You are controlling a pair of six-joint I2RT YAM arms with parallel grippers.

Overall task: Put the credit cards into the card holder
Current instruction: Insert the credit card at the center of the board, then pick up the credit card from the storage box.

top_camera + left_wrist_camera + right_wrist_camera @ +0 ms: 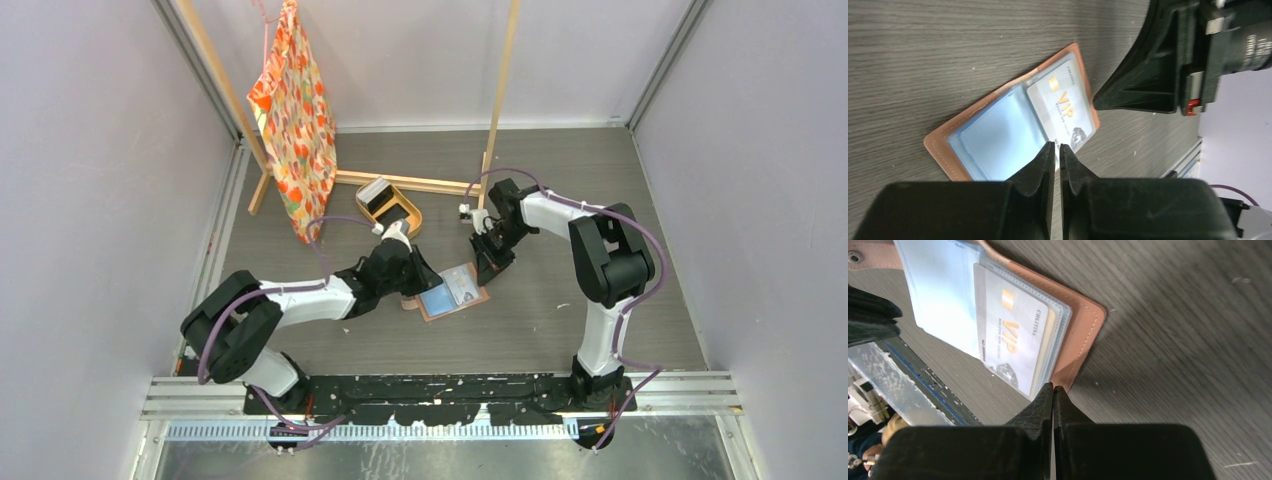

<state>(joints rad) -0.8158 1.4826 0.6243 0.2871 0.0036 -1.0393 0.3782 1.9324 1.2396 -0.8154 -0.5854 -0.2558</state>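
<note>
Grey table; left gripper, right gripper both closed, holder just beyond tips; pin edge flat, keep card seated.

The salmon-brown leather bifold card holder is lying open on the grey wood-grain table, between the left gripper and right gripper (each at one edge). A silver plastic VIP credit card is sitting in its right-hand pocket, and the oval tan tray is standing behind it

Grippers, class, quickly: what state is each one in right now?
Left gripper: shut at the card holder's edge; grip cannot be told.
Right gripper: shut, tips at the card holder's corner.
</note>
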